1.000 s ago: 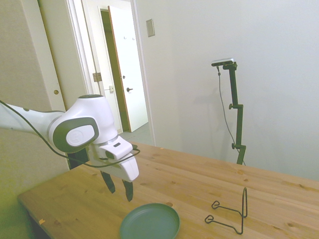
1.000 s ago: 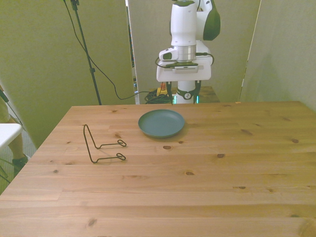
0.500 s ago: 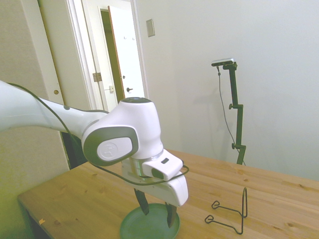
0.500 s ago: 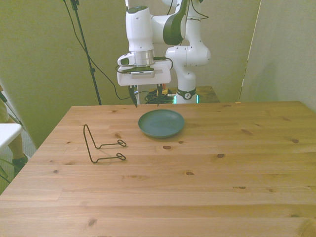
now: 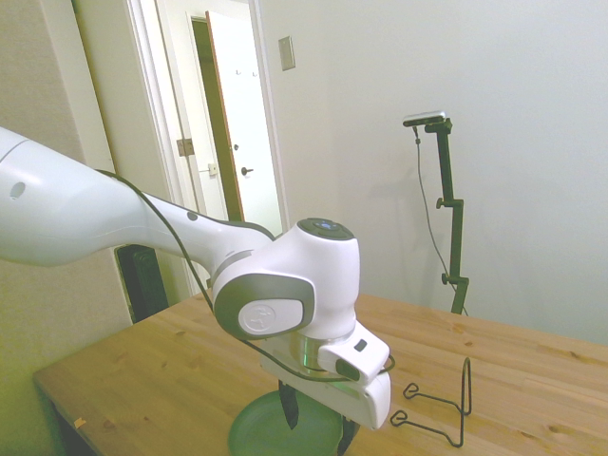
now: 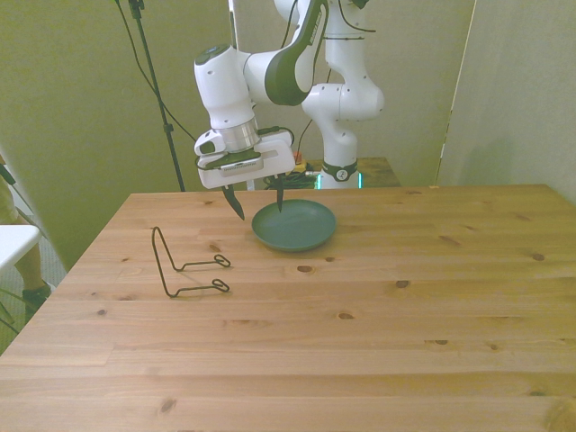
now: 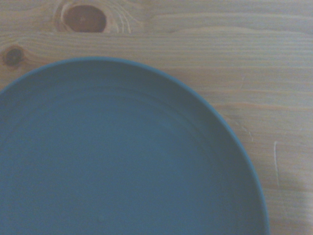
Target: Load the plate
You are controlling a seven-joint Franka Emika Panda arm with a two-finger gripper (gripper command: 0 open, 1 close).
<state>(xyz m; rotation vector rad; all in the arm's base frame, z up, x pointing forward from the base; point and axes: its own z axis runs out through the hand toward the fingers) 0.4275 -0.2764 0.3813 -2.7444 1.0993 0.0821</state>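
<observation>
The gripper (image 6: 257, 204) hovers with fingers spread and empty over the plate's (image 6: 301, 229) nine o'clock rim, so grasping and loading into the wire stand (image 6: 184, 265) both remain.

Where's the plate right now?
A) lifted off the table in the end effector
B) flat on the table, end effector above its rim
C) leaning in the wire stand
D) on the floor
B: the plate lies flat on the table, with the open end effector above its rim on the front view's left and nothing between the fingers; the wire stand stands apart with nothing in it.
</observation>
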